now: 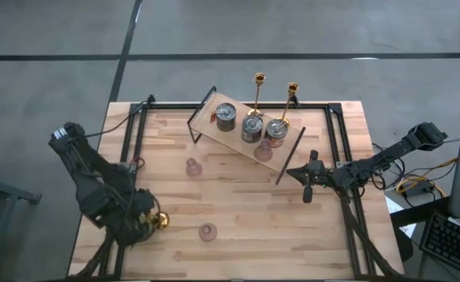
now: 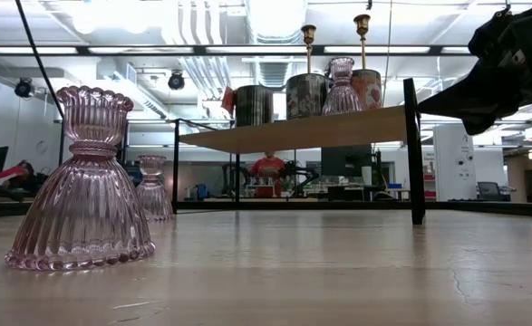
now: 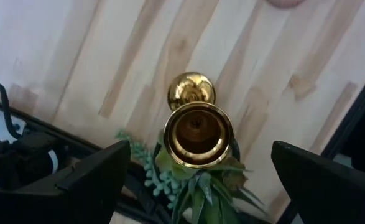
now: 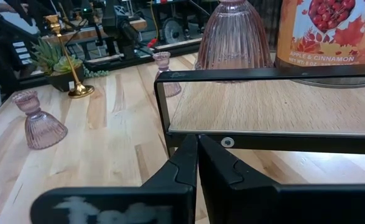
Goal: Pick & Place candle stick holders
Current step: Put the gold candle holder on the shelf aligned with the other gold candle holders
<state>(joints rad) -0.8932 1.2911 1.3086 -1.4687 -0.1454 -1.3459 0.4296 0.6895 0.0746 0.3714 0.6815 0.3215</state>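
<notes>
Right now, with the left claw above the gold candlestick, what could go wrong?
1. The left claw stands open around the gold candlestick, which is tall and slim on a small base; an off-centre close could tip it.
2. The green plant sits right beside it, so a finger may catch leaves.
3. The shelf already looks crowded with jars and holders; placing another may knock them.

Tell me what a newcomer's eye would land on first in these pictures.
First, the raised wooden shelf at the table's far side, crowded with three round jar-like holders, a pink glass cup and two tall gold candlesticks. Next, the third gold candlestick at the near left corner beside a small green plant, with the open left hand right above it. The shut right hand waits by the shelf's right end.
</notes>
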